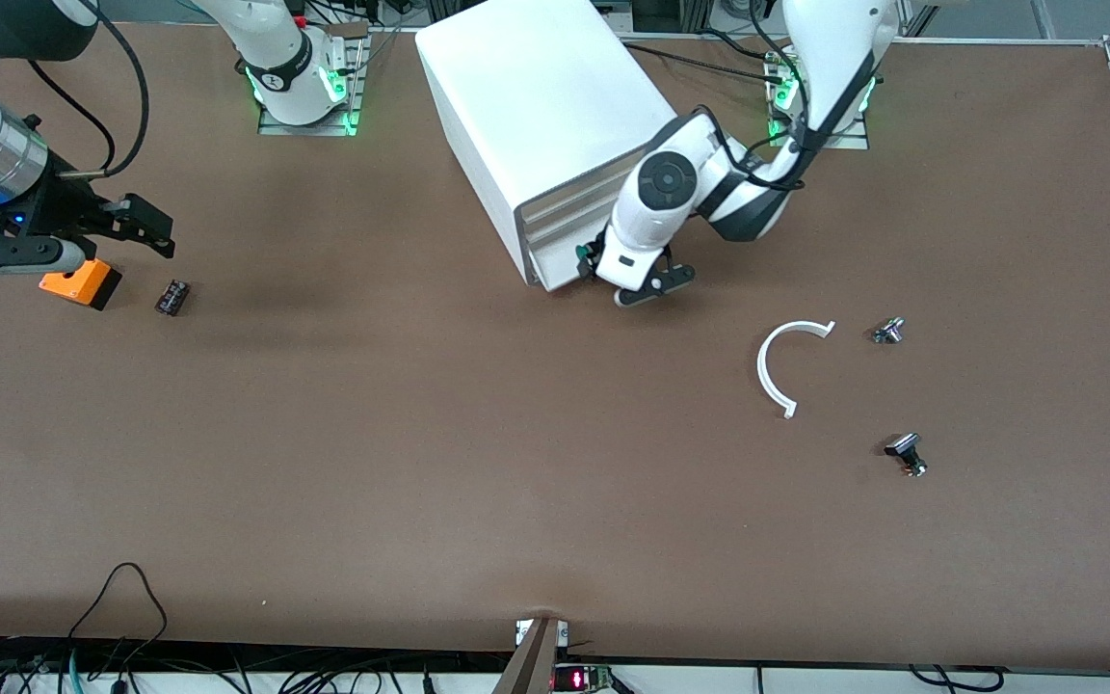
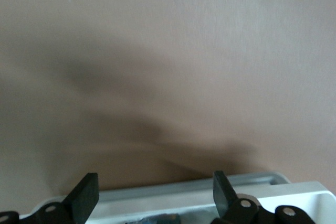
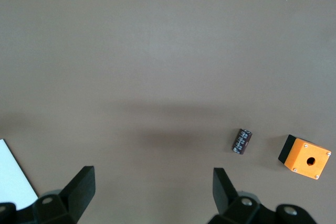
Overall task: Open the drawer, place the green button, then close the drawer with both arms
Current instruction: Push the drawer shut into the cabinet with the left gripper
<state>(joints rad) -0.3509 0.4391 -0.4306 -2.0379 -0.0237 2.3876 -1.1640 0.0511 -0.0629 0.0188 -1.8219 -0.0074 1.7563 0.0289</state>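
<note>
The white cabinet (image 1: 536,96) stands at the table's robot end, its front turned toward the front camera. My left gripper (image 1: 653,284) hangs open at the foot of that front, over the drawer (image 1: 560,275). In the left wrist view the drawer's white rim (image 2: 294,195) runs under my open left gripper (image 2: 155,190), and the button (image 2: 160,219) lies inside as a dark, bluish shape, held by nothing. A green spot of it (image 1: 581,253) shows beside the hand. My right gripper (image 1: 155,229) waits open above the table at the right arm's end (image 3: 155,182).
An orange box (image 1: 81,282) and a small black part (image 1: 171,297) lie by the right gripper. Toward the left arm's end lie a white curved strip (image 1: 786,366), a silver knob part (image 1: 888,332) and a black-capped switch (image 1: 907,453), all nearer the front camera than the cabinet.
</note>
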